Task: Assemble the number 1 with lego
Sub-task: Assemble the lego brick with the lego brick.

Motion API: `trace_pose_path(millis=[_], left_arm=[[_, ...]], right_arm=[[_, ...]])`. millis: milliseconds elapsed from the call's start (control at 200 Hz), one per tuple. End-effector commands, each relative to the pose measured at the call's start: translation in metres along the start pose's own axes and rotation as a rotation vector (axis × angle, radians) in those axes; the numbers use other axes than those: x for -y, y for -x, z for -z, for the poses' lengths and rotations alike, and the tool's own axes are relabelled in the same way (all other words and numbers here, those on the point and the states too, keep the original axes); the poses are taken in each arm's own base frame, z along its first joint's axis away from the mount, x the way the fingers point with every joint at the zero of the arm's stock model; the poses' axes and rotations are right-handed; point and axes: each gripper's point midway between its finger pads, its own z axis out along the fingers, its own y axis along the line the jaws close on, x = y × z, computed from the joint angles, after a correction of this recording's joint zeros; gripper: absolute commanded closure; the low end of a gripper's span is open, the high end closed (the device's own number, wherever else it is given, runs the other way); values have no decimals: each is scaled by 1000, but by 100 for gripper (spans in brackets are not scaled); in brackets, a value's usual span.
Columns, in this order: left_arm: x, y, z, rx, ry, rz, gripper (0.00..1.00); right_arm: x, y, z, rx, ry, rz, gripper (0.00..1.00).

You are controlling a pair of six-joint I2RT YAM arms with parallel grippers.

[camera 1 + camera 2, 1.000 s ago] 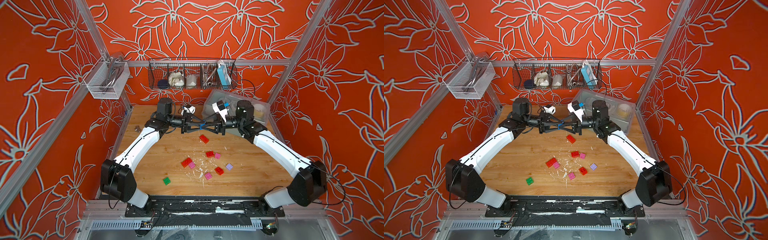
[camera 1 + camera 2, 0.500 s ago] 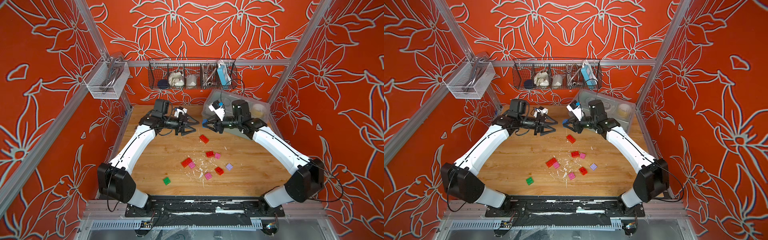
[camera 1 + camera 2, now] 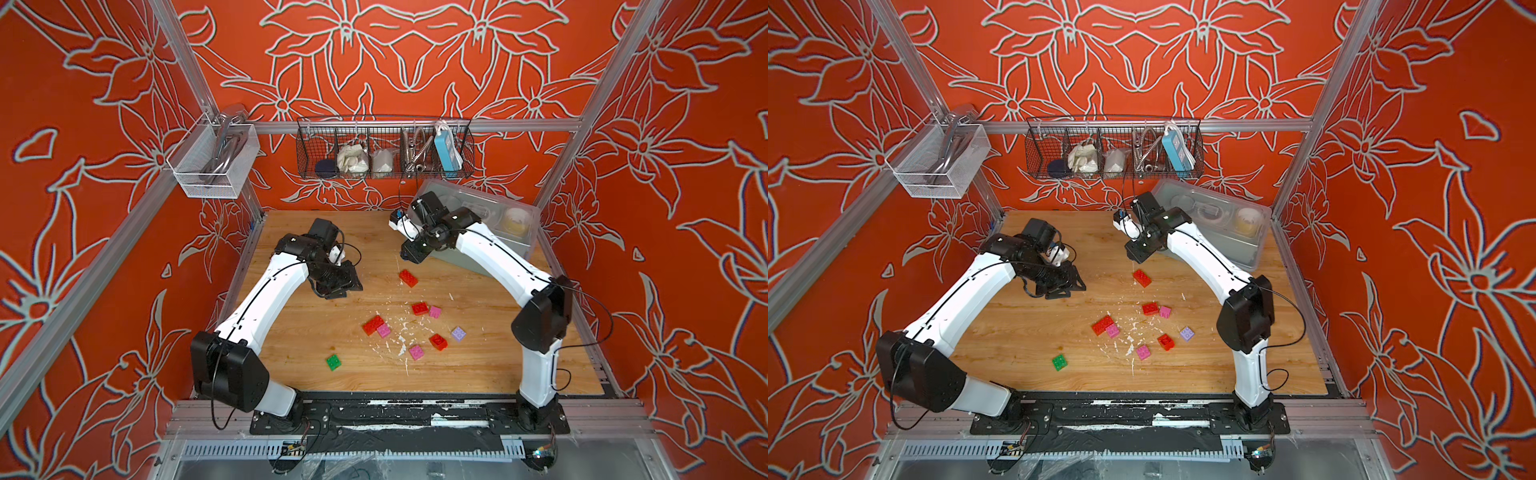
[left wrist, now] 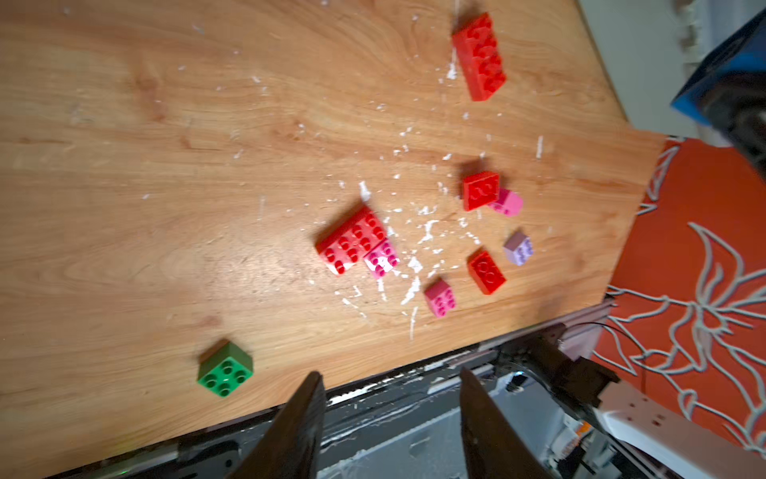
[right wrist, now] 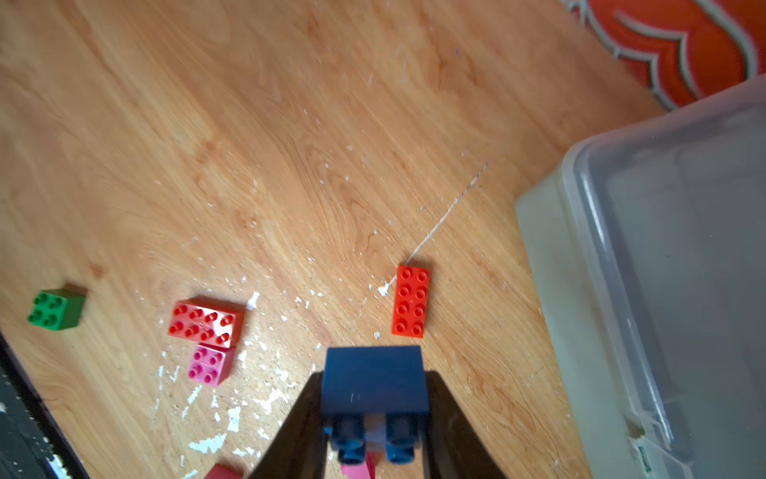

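Currently the right gripper (image 5: 375, 377) clamps a blue brick (image 5: 373, 394) near its studs; the left gripper (image 4: 389, 377) stands half open, empty. The grip looks shallow: the brick could twist or drop when pressed.

Two high stereo views, two close wrist views.
The left wrist camera looks past the left gripper (image 4: 389, 373), the right past the right gripper (image 5: 375, 375), both close over the table (image 5: 290, 124); both top views look steeply down from far above them, and all four share the long red brick (image 3: 408, 278) near the right gripper.
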Motion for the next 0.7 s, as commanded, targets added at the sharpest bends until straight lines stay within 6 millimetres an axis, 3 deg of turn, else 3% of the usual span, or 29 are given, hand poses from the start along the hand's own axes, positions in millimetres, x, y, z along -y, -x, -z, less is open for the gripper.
trace_pose_path(millis=[0, 465, 691], left_arm=[[-11, -5, 8, 32, 56, -61, 49], [-29, -16, -15, -51, 104, -92, 49], [-30, -14, -20, -70, 108, -105, 49]], right_arm=[[12, -32, -14, -186, -65, -28, 75], [26, -41, -92, -320, -60, 15, 76], [25, -52, -106, -368, -49, 2, 76]])
